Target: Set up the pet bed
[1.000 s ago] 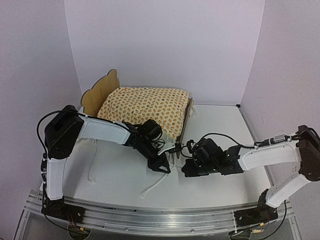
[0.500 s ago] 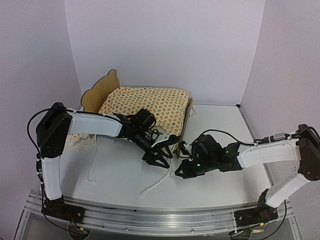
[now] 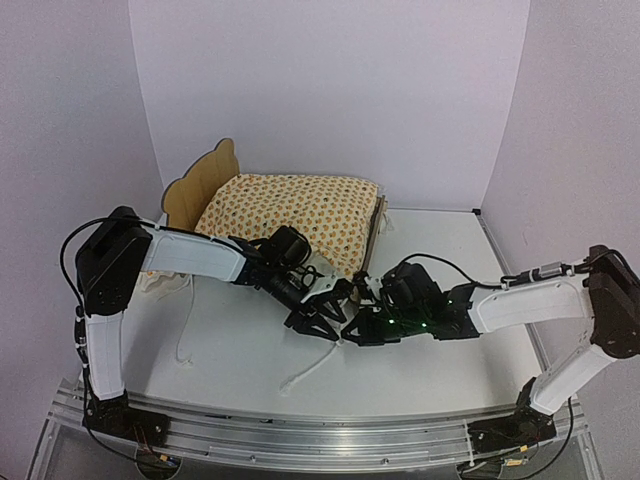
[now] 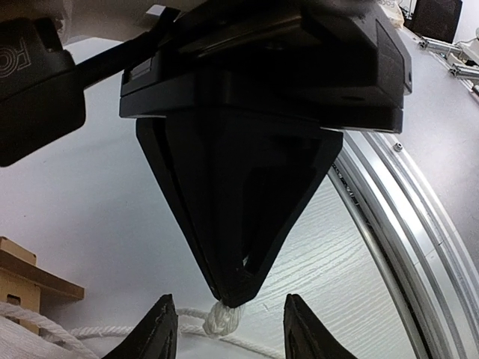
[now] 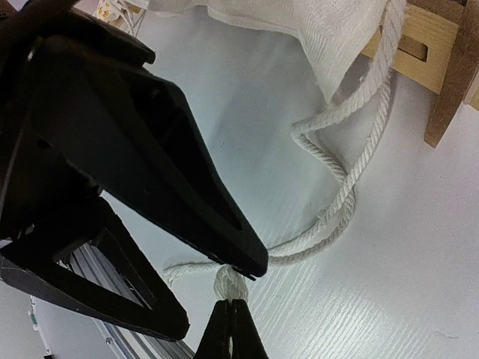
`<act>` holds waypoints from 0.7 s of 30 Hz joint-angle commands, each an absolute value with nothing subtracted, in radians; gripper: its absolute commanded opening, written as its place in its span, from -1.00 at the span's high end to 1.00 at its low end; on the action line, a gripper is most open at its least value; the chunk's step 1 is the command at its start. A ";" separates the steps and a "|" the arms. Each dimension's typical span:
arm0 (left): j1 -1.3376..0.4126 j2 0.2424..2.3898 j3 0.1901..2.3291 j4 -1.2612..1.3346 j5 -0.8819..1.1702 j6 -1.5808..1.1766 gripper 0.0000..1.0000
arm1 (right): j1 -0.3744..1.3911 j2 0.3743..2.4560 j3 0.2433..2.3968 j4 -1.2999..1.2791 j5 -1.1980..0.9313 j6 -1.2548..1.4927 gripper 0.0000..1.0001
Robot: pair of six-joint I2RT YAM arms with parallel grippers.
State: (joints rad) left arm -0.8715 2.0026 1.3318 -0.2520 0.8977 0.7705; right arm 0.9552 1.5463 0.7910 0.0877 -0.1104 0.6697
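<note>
The bed (image 3: 200,186) stands at the back left of the bench (image 3: 230,350), headboard to the left and footboard (image 3: 373,232) to the right. The cushion (image 3: 290,210) lies in it. Both arms reach low over the bench, just in front of the footboard's near corner.

The right jaws are pressed together on the knot (image 5: 230,285) at the end of a white tie (image 5: 346,198). The tie loops across the bench and runs back to the cushion's corner beside the wooden frame. The left jaws are spread, with one finger (image 4: 156,336) on each side of that knot. As far as the wrist views show, they are not touching it.

The step in hand looks like fastening the cushion to the frame by its tie. I cannot tell whether the end is on offer for a hand-over or is being held ready for a tie-off.

The next move likely calls for the left jaws to close on the knot, or on the cord just behind it, before the right jaws let go. The slack then needs drawing toward the footboard post. The two sets of jaws sit very close, so a clash is the main risk. The knot is also small and could slip free.
</note>
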 commanded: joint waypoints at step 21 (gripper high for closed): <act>-0.827 2.028 1.305 -0.252 0.850 0.793 0.34 | 0.912 1.492 0.801 0.217 -0.183 0.667 1.00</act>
State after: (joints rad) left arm -0.8420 2.0121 1.3257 -0.2110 0.8593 0.7526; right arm 0.9145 1.5341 0.7891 0.1209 -0.1554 0.6750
